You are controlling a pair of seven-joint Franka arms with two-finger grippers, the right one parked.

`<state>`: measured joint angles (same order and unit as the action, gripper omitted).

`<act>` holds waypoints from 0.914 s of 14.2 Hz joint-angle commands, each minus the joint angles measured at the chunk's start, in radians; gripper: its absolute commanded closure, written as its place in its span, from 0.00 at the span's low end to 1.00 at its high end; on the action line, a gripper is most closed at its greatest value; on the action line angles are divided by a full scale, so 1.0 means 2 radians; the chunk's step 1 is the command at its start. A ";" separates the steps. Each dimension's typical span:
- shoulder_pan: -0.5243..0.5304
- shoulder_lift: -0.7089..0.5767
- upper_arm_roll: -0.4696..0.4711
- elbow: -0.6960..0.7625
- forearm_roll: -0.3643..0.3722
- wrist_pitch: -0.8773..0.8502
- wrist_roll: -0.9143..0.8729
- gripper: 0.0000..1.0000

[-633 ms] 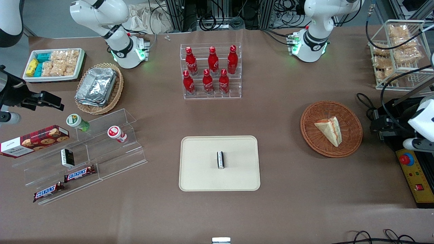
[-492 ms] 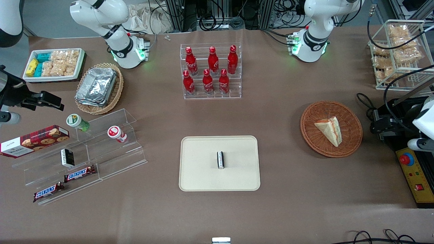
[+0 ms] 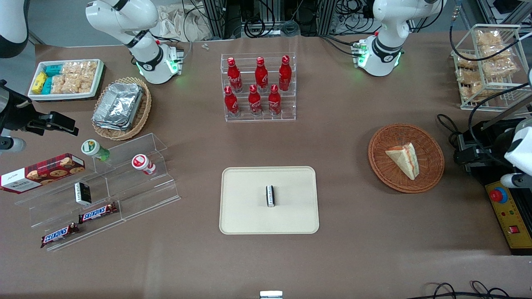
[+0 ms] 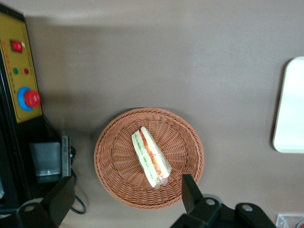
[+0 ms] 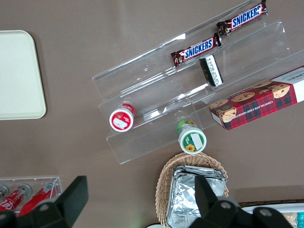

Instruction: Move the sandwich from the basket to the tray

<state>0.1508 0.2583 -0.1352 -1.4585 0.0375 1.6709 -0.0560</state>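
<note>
Now | sandwich (image 4: 151, 157) in basket (image 4: 114, 166) | below spread fingers (image 4: 189, 190) of gripper (image 4: 126, 195)

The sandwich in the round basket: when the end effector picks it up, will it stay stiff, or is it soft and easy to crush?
The sandwich is probably soft: pale bread around thin red and green layers, so a hard squeeze may crush it. It looks light and lies flat in the basket, so rolling seems unlikely. Its wrapping looks glossy, perhaps slippery. The end effector hangs open above the basket, not touching it.
</note>
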 commanded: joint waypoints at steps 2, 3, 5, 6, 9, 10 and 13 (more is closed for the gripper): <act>0.024 -0.042 -0.002 -0.103 -0.015 0.075 -0.103 0.00; 0.027 -0.049 -0.002 -0.127 -0.019 0.096 -0.124 0.00; 0.027 -0.065 -0.002 -0.186 -0.025 0.148 -0.160 0.00; 0.024 -0.073 -0.004 -0.217 -0.022 0.177 -0.201 0.00; 0.017 -0.091 -0.011 -0.282 -0.020 0.222 -0.236 0.00; 0.016 -0.095 -0.011 -0.296 -0.020 0.231 -0.239 0.00; 0.012 -0.100 -0.014 -0.338 -0.020 0.281 -0.263 0.00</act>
<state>0.1844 0.1049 -0.1643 -2.0531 0.0056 2.1686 -0.5319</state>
